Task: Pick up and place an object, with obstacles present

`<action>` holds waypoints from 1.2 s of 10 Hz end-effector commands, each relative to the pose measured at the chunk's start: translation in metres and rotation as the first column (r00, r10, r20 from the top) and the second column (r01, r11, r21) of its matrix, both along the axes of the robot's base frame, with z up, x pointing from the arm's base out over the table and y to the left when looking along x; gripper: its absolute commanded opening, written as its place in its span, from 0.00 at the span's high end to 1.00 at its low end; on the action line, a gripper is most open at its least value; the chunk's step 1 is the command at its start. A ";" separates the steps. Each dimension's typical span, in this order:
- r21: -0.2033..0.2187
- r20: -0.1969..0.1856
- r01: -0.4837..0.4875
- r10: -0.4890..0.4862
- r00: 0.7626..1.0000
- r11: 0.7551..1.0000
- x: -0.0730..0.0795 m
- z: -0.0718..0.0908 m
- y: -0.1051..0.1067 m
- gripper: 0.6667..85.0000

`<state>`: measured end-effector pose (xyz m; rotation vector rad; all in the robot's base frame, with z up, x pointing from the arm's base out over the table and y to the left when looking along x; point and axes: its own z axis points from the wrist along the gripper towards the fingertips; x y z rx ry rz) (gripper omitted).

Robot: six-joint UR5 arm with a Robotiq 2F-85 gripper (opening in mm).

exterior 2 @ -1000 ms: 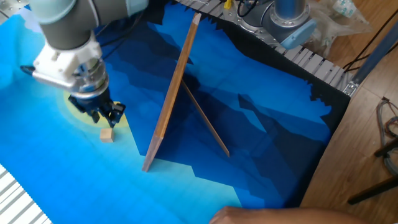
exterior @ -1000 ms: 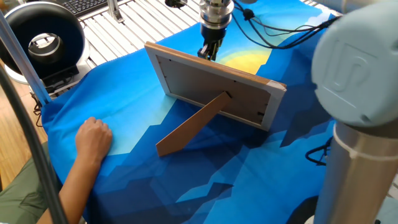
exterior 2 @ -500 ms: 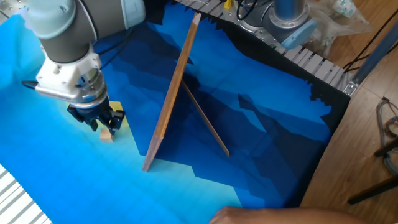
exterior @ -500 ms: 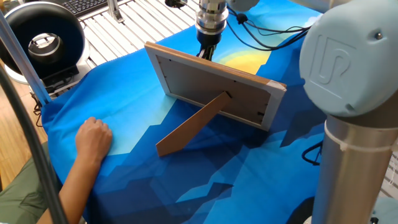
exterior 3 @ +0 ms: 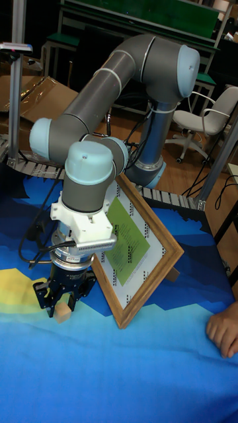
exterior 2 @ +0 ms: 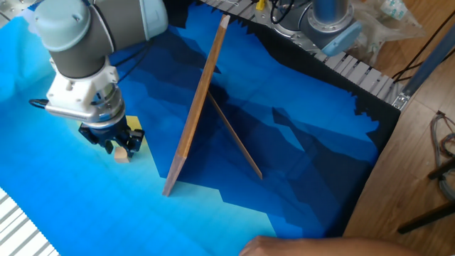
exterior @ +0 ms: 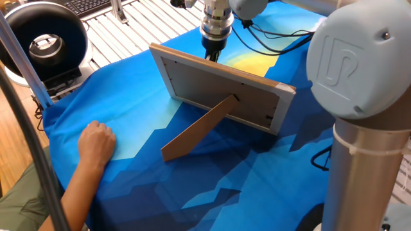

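A blue patterned cloth covers the table. The picture frame stands tilted on its prop leg. Beside its front, the gripper is down at the cloth, fingers spread around the small wooden block, which sits between them.

The robot arm has grey tubes with pale blue joint caps, a white wrist flange and black cables trailing; its pincer is black.
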<state>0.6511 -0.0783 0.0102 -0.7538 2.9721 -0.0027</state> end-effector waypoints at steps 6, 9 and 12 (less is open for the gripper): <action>0.035 -0.008 0.123 -0.122 0.992 0.992 0.000 0.031 -0.012 0.99; -0.040 -0.028 0.231 -0.232 0.972 0.972 -0.021 0.083 -0.016 0.99; -0.136 -0.036 0.308 -0.315 0.948 0.942 -0.037 0.125 0.002 0.99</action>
